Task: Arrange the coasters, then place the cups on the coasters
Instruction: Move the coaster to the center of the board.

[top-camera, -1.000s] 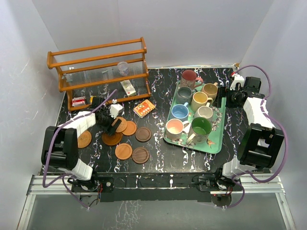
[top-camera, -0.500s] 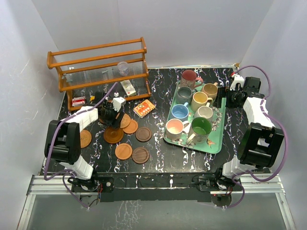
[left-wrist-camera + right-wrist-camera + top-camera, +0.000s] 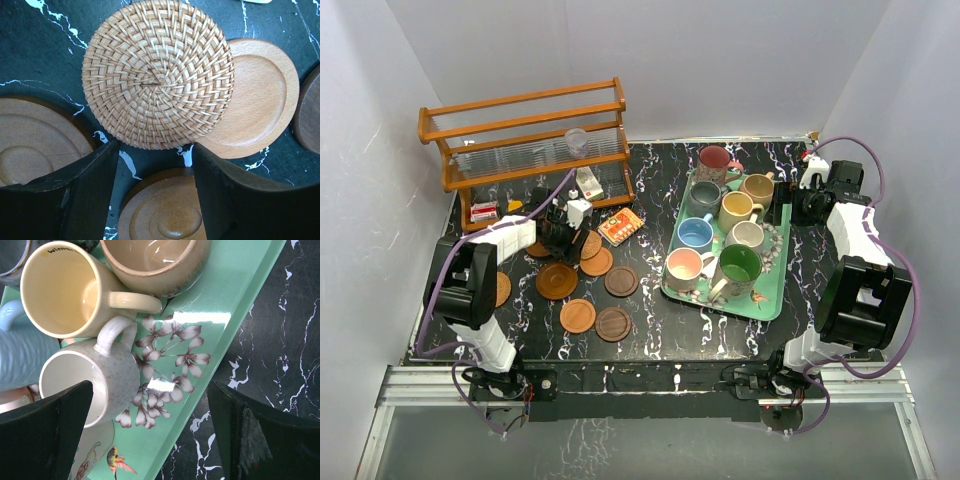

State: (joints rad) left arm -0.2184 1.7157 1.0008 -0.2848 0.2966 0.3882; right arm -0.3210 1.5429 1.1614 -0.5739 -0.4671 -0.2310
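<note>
Several round wooden coasters lie on the black marbled table, among them a dark one (image 3: 558,281) and a lighter one (image 3: 577,316). My left gripper (image 3: 560,235) hangs over the back of this cluster, jaws apart and holding nothing. In its wrist view a brown ringed coaster (image 3: 165,212) lies below the fingers (image 3: 85,195). Just ahead lies a woven rattan coaster (image 3: 157,75), overlapping a pale wooden one (image 3: 265,100). Several cups stand on the green tray (image 3: 772,300), including the yellow (image 3: 60,287) and off-white (image 3: 100,375) ones. My right gripper (image 3: 150,390) is open above the tray's right rim.
A wooden rack (image 3: 525,140) stands at the back left with a small clear plastic cup (image 3: 576,140) on it. An orange patterned card (image 3: 621,226) lies between the coasters and the tray. A small red item (image 3: 483,211) sits under the rack.
My left gripper has moved back and slightly right over the coasters, toward the rack, and its jaws have narrowed. The right arm has not moved.
</note>
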